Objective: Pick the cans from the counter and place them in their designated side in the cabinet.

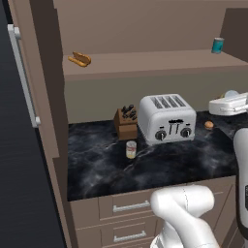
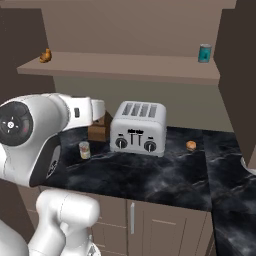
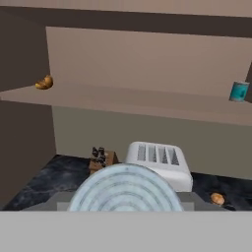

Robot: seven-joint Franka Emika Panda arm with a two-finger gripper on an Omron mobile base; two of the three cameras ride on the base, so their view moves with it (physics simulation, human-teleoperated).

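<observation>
The finger tips of the gripper [image 1: 229, 102] are hidden, so the grip cannot be seen directly. In the hand view a short can with a pale ribbed round top [image 3: 125, 189] sits exactly where the tips should rise. Its lower part is cut off, and its side colour cannot be made out. In the left base view the same pale top [image 1: 231, 94] peeps out above the white hand, so the claw is closed around this can. In the right base view the big white joint of the arm covers the hand and a part of the brown wooden knife block [image 2: 101, 131].

The arm is bent, with the hand stretched level toward the left part of the black marble-look counter [image 1: 169, 164]. The hand is higher than the shelf board of the large brown cabinet [image 1: 145, 65] and looks toward the shelf.

There are three cans. The first is the held one. The second is a cream-yellow can with a red label band [image 1: 131, 149], upright on the counter just in front of the knife block and near the left front corner of the silver four-slot toaster [image 1: 167, 117]. The third is a teal-blue can [image 1: 218, 45], upright at the right end of the shelf. One small round orange food item [image 1: 209, 124] lies on the counter right of the toaster. One golden-brown piece of food [image 1: 80, 59] lies at the left end of the shelf; what food it is cannot be told.
</observation>
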